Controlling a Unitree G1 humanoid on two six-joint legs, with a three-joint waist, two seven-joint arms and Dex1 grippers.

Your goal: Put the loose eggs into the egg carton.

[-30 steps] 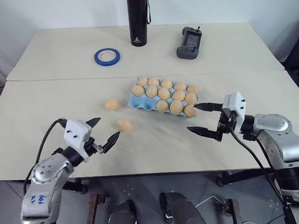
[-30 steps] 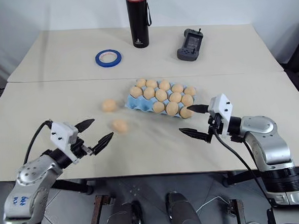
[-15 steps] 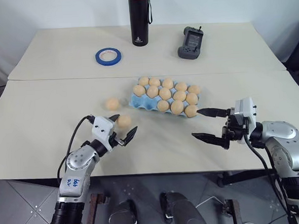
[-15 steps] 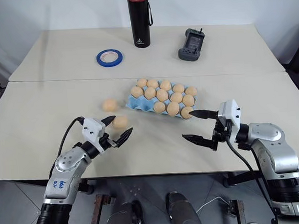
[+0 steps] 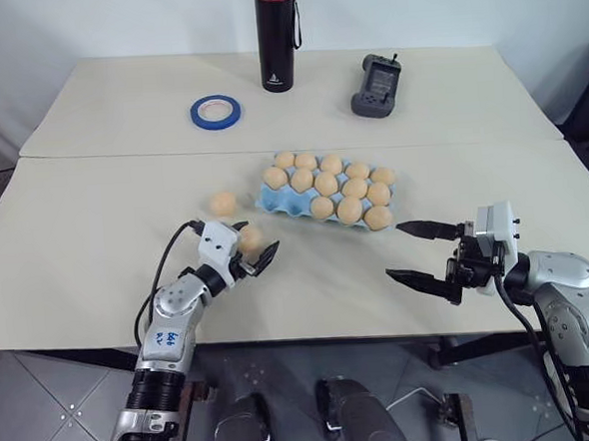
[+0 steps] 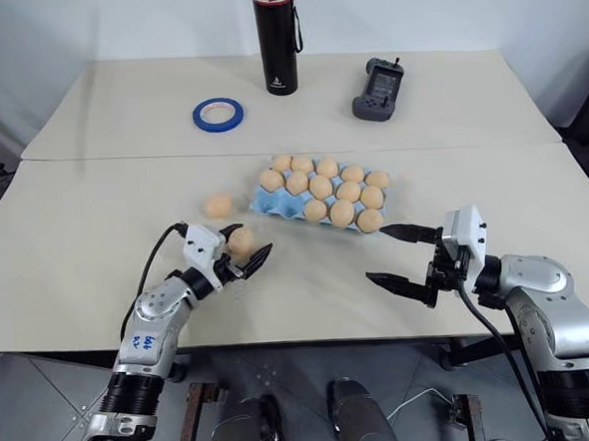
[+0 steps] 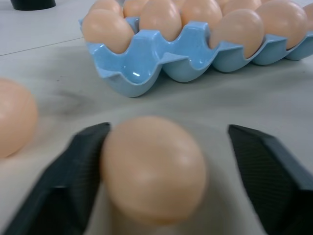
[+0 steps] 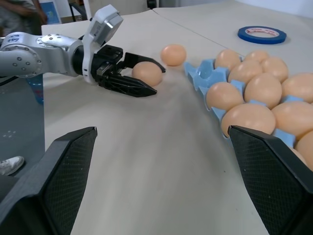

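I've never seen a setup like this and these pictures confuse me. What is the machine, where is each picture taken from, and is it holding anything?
It is a humanoid robot with two arms, each ending in a two-fingered black gripper. Two pictures look down from its head; the other two come from cameras on its wrists. On the table lie a blue egg carton nearly full of eggs, two loose eggs, a tape roll, a black bottle and a handheld device. The left gripper has its fingers around the nearer egg, one finger touching it, the other still apart. The farther egg lies untouched. The right gripper is open and empty.
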